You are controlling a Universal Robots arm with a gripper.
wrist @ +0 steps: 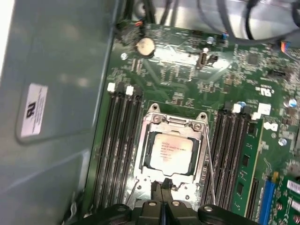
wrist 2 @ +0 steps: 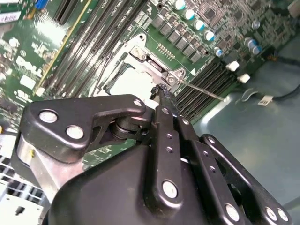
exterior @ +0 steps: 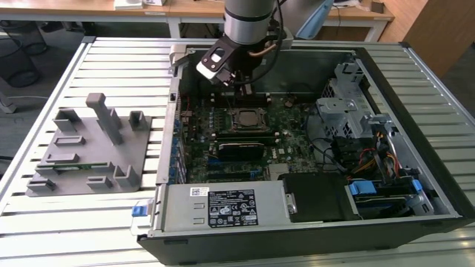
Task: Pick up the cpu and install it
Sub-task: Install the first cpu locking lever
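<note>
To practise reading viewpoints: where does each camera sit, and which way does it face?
Exterior view: off the arm, looking down into the open black computer case; arm and gripper show.
First wrist view: on the wrist, facing the shiny silver square cpu beyond shut fingertips.
Second wrist view: behind the gripper's linkage, facing the green motherboard.
Shared by all: cpu, gripper.

Cpu [wrist: 168, 153] sits in socket [wrist: 176, 123] on motherboard [wrist: 187, 79] inside case [exterior: 297, 242]; memory slots [wrist: 119, 140] flank the socket. Fixture [exterior: 82, 153] lies beside the case, on the exterior view's left.
</note>
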